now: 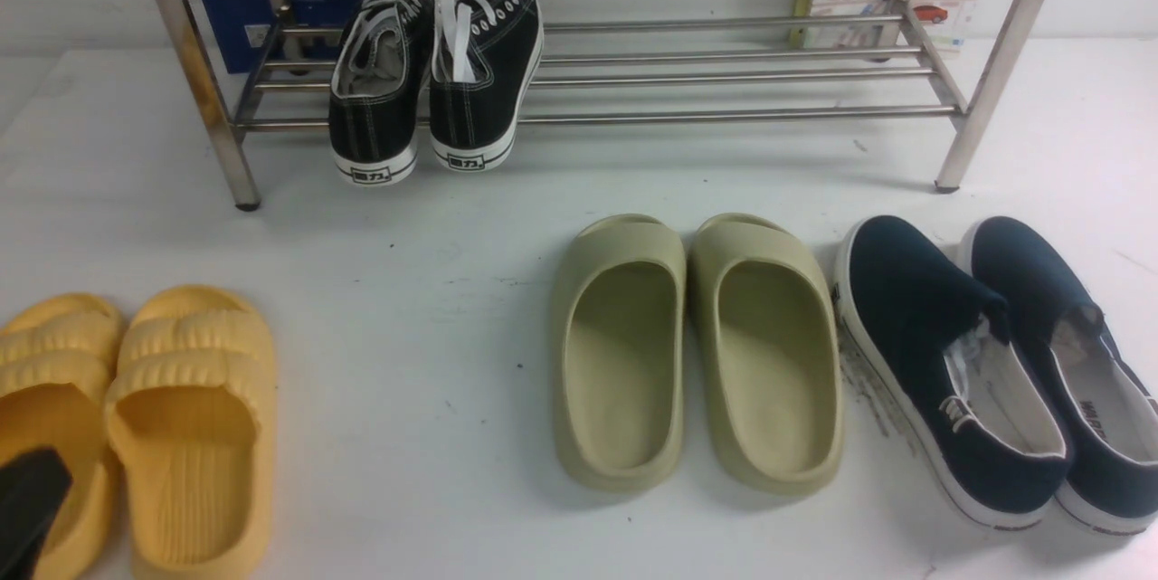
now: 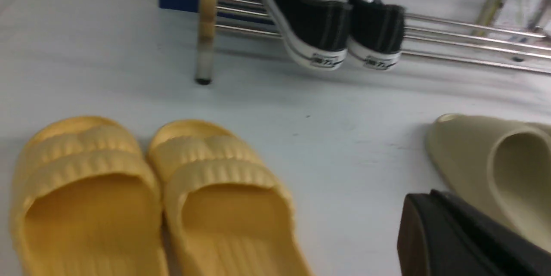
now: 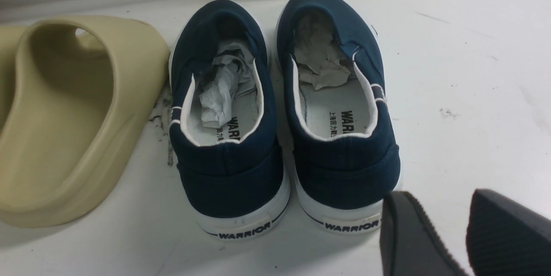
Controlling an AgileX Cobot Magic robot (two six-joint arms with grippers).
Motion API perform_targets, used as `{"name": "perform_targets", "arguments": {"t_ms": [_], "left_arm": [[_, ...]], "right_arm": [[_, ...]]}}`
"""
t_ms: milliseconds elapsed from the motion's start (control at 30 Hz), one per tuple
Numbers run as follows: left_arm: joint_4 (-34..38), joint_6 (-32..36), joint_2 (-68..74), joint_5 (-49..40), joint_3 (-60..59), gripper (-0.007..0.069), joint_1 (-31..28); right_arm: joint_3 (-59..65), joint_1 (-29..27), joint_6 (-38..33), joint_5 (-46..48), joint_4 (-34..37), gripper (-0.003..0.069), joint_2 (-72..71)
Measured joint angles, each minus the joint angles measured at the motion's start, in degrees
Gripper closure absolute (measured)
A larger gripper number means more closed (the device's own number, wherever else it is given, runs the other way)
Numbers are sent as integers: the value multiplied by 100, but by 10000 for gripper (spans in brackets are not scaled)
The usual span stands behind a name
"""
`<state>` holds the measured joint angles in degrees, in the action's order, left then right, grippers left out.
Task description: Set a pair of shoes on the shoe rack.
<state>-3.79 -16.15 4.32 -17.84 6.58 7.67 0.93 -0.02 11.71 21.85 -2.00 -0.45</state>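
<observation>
Black sneakers (image 1: pixel 434 73) sit on rack (image 1: pixel 724 114) lower rails, toes in, heels overhanging front edge w/ rails carrying the soles; task looks done. L pincer (image 1: pixel 27 508) closed, empty, over yellow slippers (image 1: pixel 136 417). R pincer (image 3: pixel 452 233) apart, empty, near navy slip-ons (image 3: pixel 284 116) on tabletop (image 1: pixel 434 290).

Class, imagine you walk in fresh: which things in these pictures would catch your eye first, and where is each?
The black canvas sneakers stand out, side by side on the steel shoe rack, lowest tier, left end, heels overhanging the front rail. On the white table before it lie three pairs: yellow foam slippers left, olive foam slippers centre, navy slip-ons right.
</observation>
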Motion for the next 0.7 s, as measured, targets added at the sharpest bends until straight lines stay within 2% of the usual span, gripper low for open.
{"name": "perform_targets", "arguments": {"t_ms": [67,133,233,700], "left_arm": [[27,44,-281,74,-401,638,-178],[66,72,-457,-290,-767,638,-348],[77,91,-491,-616,-818,638,-384],[77,101,-491,-643,-818,638,-384]], "right_arm": [[0,0,0,0,0,415,0],[0,0,0,0,0,415,0],[0,0,0,0,0,415,0],[0,0,0,0,0,415,0]]}}
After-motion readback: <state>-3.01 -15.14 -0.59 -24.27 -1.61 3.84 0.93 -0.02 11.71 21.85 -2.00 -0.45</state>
